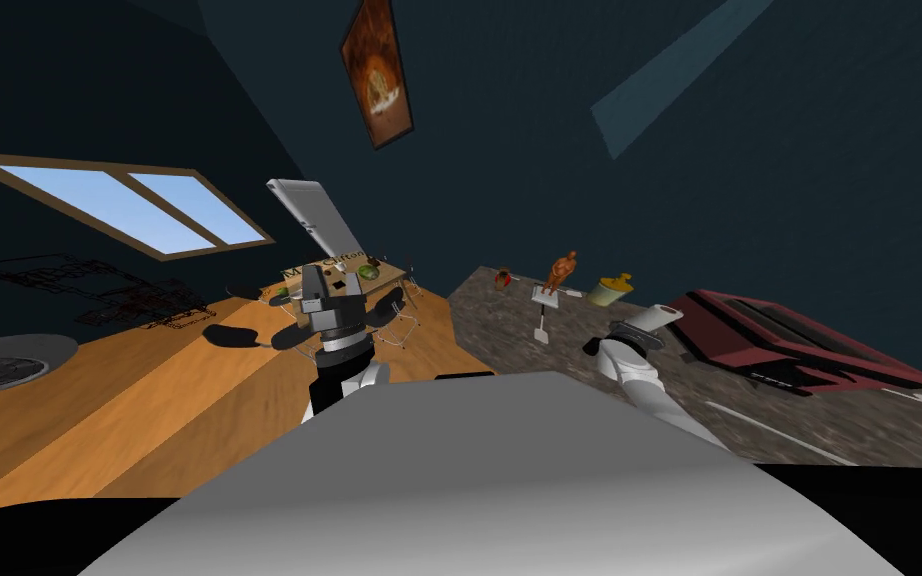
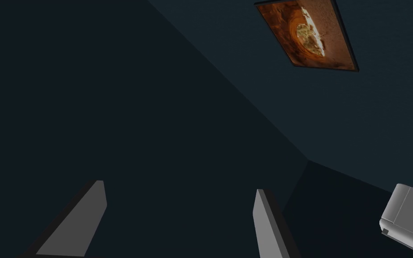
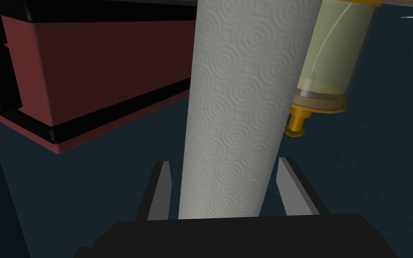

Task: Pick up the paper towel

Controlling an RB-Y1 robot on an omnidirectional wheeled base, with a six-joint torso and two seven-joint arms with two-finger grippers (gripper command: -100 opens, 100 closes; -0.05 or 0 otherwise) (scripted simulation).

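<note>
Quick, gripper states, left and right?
Left gripper: open, empty.
Right gripper: open, straddling the paper towel roll, a small gap on each side, not gripping it yet.

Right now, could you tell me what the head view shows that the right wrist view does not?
Only the head view shows an orange figurine standing on the speckled counter, and a window off to my left. Only the right wrist view shows the towel up close, with its embossed ring pattern, rising from the right gripper. Both show the towel, the yellow bottle beside it and the red box on its other side.
</note>
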